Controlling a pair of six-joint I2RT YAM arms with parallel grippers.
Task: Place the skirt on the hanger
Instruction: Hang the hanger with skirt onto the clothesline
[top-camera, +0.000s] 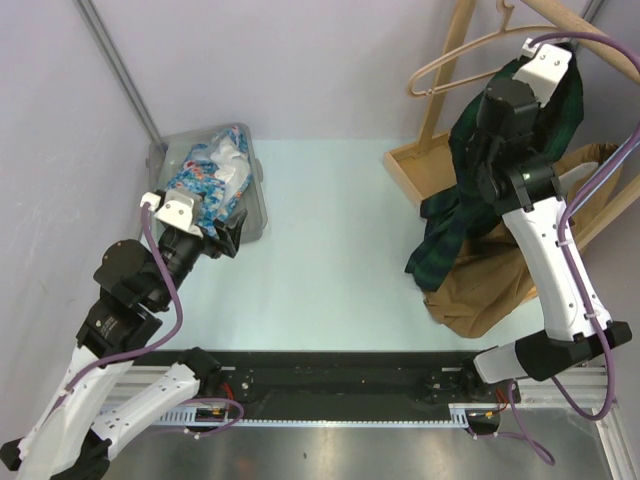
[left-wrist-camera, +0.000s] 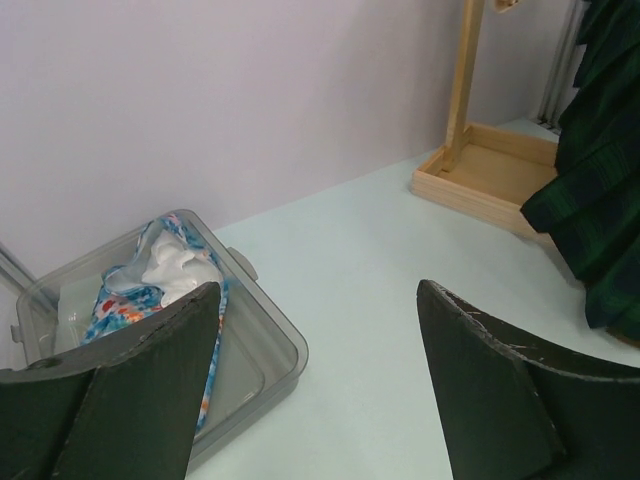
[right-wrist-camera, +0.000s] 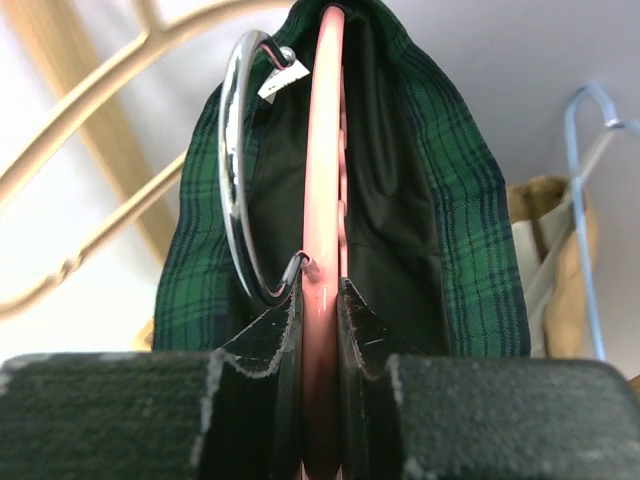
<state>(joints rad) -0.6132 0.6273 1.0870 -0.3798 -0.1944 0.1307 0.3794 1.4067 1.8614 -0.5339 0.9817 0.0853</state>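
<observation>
The green plaid skirt (right-wrist-camera: 470, 200) is draped over a pink hanger (right-wrist-camera: 322, 150) whose metal hook (right-wrist-camera: 232, 170) curves to the left. My right gripper (right-wrist-camera: 320, 290) is shut on the hanger's pink bar just below the hook. In the top view that gripper (top-camera: 560, 50) is raised by the rack at the back right, and the skirt (top-camera: 455, 225) hangs from it down to the table. The skirt (left-wrist-camera: 600, 200) also shows at the right edge of the left wrist view. My left gripper (top-camera: 228, 232) (left-wrist-camera: 318, 292) is open and holds nothing, beside the bin.
A grey see-through bin (top-camera: 258, 215) (left-wrist-camera: 280, 340) with floral cloth (top-camera: 205, 175) sits at the back left. A wooden rack base (top-camera: 410, 165) (left-wrist-camera: 480, 180) stands back right, with a beige hanger (top-camera: 450, 55) above. Brown cloth (top-camera: 485, 290) lies under the skirt. A blue wire hanger (right-wrist-camera: 575, 200) hangs right.
</observation>
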